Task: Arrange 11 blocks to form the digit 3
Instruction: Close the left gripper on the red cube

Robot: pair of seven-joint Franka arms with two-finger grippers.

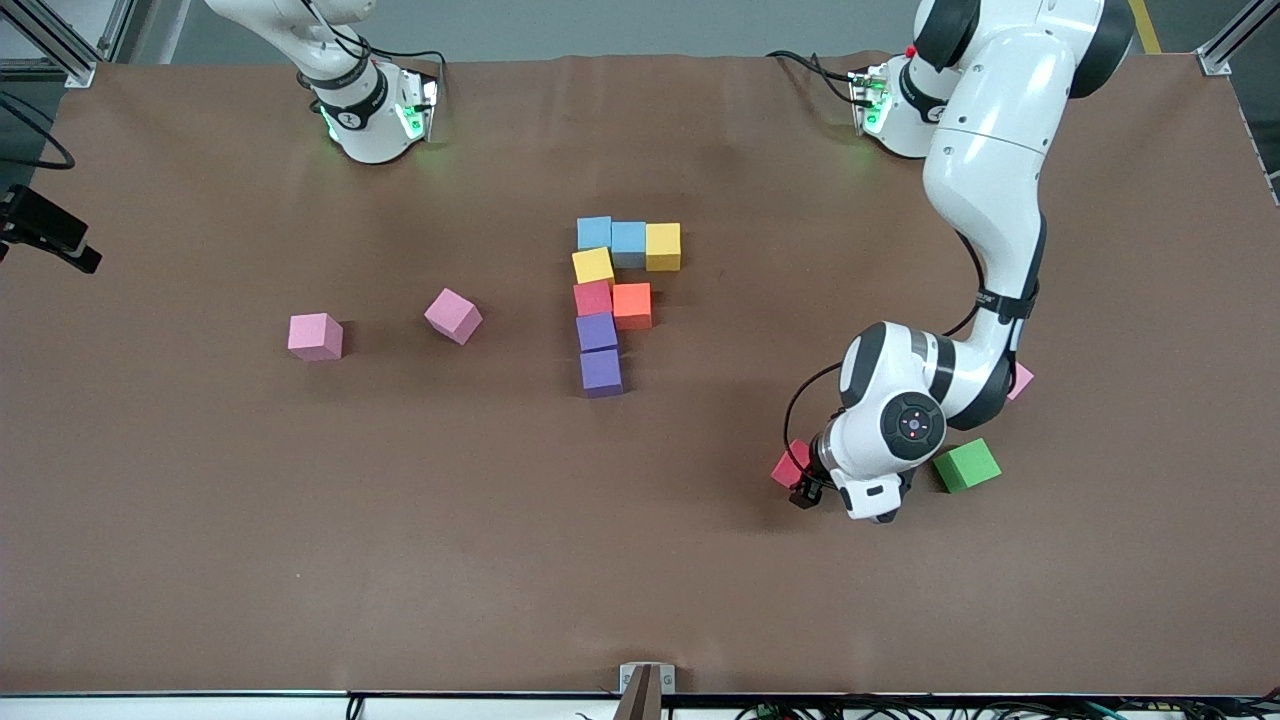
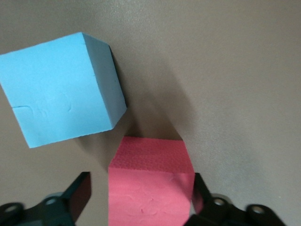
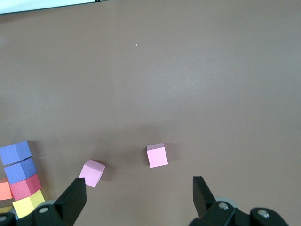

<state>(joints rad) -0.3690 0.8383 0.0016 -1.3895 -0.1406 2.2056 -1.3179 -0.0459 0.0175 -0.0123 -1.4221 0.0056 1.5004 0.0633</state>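
Left wrist view: left gripper point(image 2: 141, 197) straddles red block point(image 2: 149, 188), one finger point(image 2: 77, 193) still clear.
Risk: uneven closing twists it against blue block point(image 2: 61, 89), upper left.
Right gripper point(image 3: 138, 197): open, waiting.

Brown matte table cover point(image 1: 300, 560), faintly creased along the edge by the arm bases. Grey floor point(image 1: 620, 25) visible above it — yellow line point(image 1: 1145, 25) toward one corner. Aluminium frame posts point(image 1: 1235, 35) at both upper corners. White rail point(image 1: 200, 705) along the near edge — small metal bracket point(image 1: 646, 680) at its middle. Lighting even, soft shadows.
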